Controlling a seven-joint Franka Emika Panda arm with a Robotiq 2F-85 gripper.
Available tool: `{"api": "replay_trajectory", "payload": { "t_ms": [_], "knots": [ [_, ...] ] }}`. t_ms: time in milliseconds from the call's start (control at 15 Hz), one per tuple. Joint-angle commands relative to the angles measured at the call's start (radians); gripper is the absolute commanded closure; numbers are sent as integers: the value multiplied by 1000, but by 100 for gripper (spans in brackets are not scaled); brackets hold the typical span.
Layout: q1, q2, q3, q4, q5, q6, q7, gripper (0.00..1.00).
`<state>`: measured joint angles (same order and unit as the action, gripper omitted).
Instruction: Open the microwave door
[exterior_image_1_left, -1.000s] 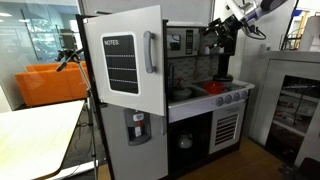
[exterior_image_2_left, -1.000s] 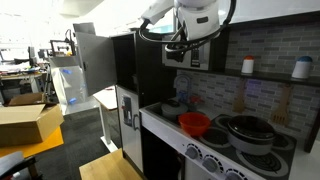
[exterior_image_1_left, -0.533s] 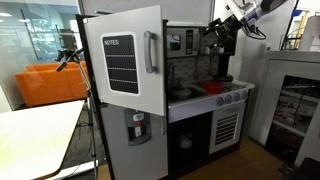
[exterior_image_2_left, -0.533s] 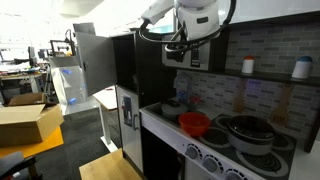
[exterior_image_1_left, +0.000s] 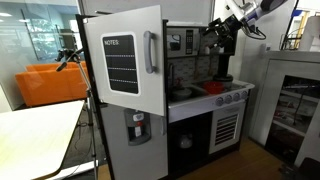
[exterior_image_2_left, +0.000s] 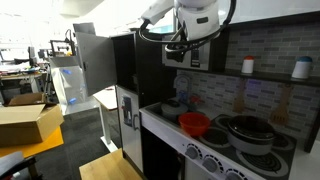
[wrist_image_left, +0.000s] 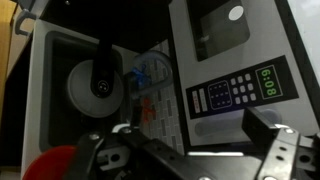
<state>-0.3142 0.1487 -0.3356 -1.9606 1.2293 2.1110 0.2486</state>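
Up close in the wrist view, the gripper (wrist_image_left: 195, 155) is spread wide, holding and touching nothing. Just beyond its fingertips sits the microwave (wrist_image_left: 235, 95), with the dark-windowed microwave door (wrist_image_left: 220, 30) farther past.

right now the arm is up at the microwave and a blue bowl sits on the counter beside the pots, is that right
Not quite. The bowl is red, not blue, as an exterior view shows. The rest holds: the arm is up at the microwave, and the bowl sits on the counter beside the pots.
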Motion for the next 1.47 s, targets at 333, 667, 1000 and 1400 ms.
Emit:
{"api": "replay_trajectory", "payload": {
  "t_ms": [333,667,1000,1400],
  "knots": [
    [-13,-5,5,-25,37,12,-14,0],
    [-30,-5,0,-51,187,30,-27,0],
    [-30,24,3,-36,350,21,-51,0],
    [-40,107,4,4,478,-4,-74,0]
  ]
}}
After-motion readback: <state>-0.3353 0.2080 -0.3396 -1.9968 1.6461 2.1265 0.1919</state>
